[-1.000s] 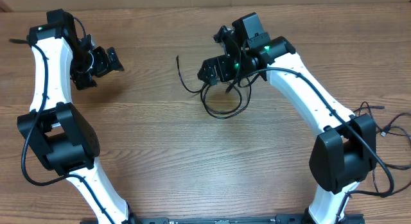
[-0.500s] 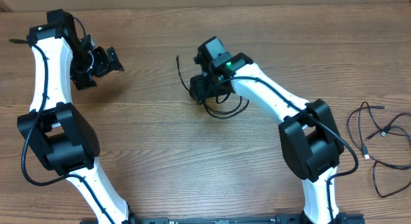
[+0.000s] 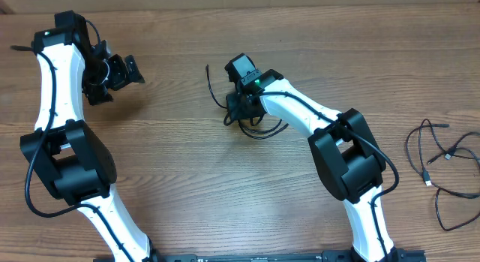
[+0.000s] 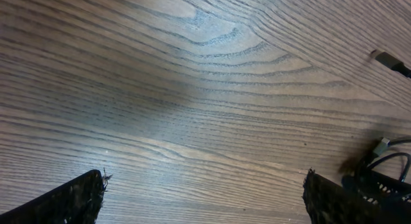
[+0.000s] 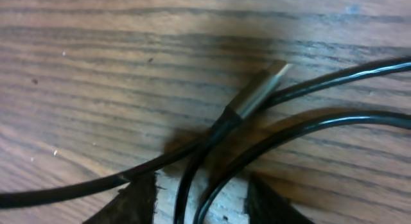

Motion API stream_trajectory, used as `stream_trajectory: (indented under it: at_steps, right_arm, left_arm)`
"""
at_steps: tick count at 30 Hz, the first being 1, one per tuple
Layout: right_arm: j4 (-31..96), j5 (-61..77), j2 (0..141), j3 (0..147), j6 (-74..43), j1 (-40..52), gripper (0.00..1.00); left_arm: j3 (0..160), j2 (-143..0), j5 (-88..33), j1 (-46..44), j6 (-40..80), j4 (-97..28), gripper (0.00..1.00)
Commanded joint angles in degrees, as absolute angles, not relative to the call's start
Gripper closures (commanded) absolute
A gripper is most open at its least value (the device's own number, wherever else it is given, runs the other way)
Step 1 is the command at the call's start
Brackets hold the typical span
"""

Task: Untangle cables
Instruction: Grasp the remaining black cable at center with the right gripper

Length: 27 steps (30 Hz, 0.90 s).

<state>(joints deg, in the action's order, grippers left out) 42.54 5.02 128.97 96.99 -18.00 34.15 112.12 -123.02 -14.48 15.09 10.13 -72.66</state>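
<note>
A small tangle of thin black cables (image 3: 264, 130) lies at the table's middle, one loose end curling up to the left (image 3: 210, 83). My right gripper (image 3: 240, 112) is down on the tangle's left side. In the right wrist view its jaws (image 5: 202, 195) stand partly open. Two cable strands (image 5: 302, 129) run between the jaws with a gap on each side, and a metal plug (image 5: 260, 90) lies just beyond. My left gripper (image 3: 120, 70) hangs wide open at the far left, fingertips (image 4: 80, 198) over bare wood. More cables (image 3: 439, 168) lie loose at the right edge.
The wooden table (image 3: 180, 172) fills the view. In the left wrist view the tangle (image 4: 382, 166) shows at the right edge, with a plug end (image 4: 387, 58) above it. The right arm's elbow (image 3: 349, 153) stands over the table's middle right.
The right arm has swung left and dropped onto the tangle, and its jaws have narrowed around two strands. The left arm has not moved.
</note>
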Motion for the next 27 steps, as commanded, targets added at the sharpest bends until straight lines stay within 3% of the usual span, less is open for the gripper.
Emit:
stream_trajectory:
  at_steps: [1, 2, 6, 7, 10, 16, 27]
  right_arm:
    - [42.52, 4.54, 131.0, 96.68, -18.24, 33.93, 0.67]
    - [42.54, 4.54, 130.93, 96.73, -18.22, 33.76, 0.78]
    - [44.36, 4.56, 129.4, 98.37, -18.22, 32.62, 0.85]
    - [45.8, 4.64, 128.27, 99.44, -18.22, 32.01, 0.96]
    - [48.58, 8.8, 125.4, 101.93, -16.01, 30.61, 0.96]
    - [52.34, 29.17, 118.15, 103.26, 0.05, 26.52, 0.96]
    - [49.67, 30.3, 115.72, 103.26, 0.97, 23.53, 0.96]
  left_arm:
    - [113.08, -122.87, -14.17, 14.83, 8.99, -72.75, 0.01]
    - [113.08, -122.87, -14.17, 14.83, 8.99, -72.75, 0.0]
    - [113.08, -122.87, -14.17, 14.83, 8.99, -72.75, 0.0]
    - [113.08, -122.87, -14.17, 14.83, 8.99, -72.75, 0.0]
    - [113.08, -122.87, -14.17, 14.83, 9.02, -72.75, 0.01]
    - [113.08, -122.87, -14.17, 14.83, 8.99, -72.75, 0.0]
    - [113.08, -122.87, -14.17, 14.83, 8.99, -72.75, 0.0]
